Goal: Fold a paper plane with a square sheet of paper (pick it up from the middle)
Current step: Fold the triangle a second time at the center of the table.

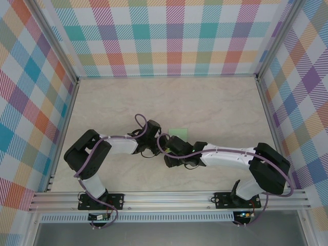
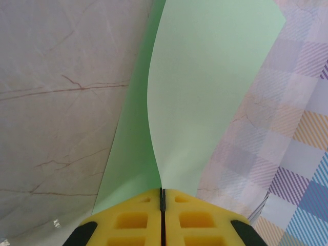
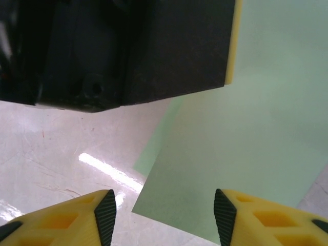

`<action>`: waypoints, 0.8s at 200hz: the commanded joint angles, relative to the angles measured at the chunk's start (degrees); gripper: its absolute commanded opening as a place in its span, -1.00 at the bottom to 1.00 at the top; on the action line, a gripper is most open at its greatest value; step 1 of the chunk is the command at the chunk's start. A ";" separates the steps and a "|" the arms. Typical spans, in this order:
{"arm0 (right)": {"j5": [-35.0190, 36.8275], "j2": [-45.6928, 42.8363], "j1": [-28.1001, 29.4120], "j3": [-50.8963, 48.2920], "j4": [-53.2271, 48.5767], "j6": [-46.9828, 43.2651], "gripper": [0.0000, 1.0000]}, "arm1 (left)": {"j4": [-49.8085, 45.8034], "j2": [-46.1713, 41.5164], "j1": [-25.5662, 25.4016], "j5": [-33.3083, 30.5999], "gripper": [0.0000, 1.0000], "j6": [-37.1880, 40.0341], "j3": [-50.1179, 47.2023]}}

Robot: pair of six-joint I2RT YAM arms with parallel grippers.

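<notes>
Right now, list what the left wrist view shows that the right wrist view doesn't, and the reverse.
Left wrist view: the left gripper shut on the near edge of the sheet of paper, which rises away from it in two curved layers, with the plaid wall to the right.
Right wrist view: the right gripper open, the sheet ahead of its spread fingers and not pinched, and the left gripper's black body above it with a yellow pad beside the paper.
Shared: the pale green sheet and the marbled table.

You are seeing the square sheet of paper [image 2: 205, 77] looking thin, smooth and matt. The table [image 3: 61, 146] is shining like glossy stone at lower left. The left gripper [image 2: 162, 191] is showing matt yellow plastic fingers [image 2: 133, 221]. The rail [image 1: 169, 197] is looking like brushed metal.
</notes>
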 commanded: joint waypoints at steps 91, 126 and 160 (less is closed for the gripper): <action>6.44 -2.77 0.74 0.40 -2.53 1.06 -0.63 | -0.63 -1.25 0.48 2.00 -0.83 0.21 1.15; 5.92 -3.09 0.69 -0.12 -2.30 1.35 -0.86 | -1.46 -1.73 0.48 1.66 -0.73 0.41 1.34; 5.97 -3.98 0.40 -0.46 -2.52 1.30 -0.94 | -5.43 -4.34 0.40 -0.90 -0.38 1.35 1.36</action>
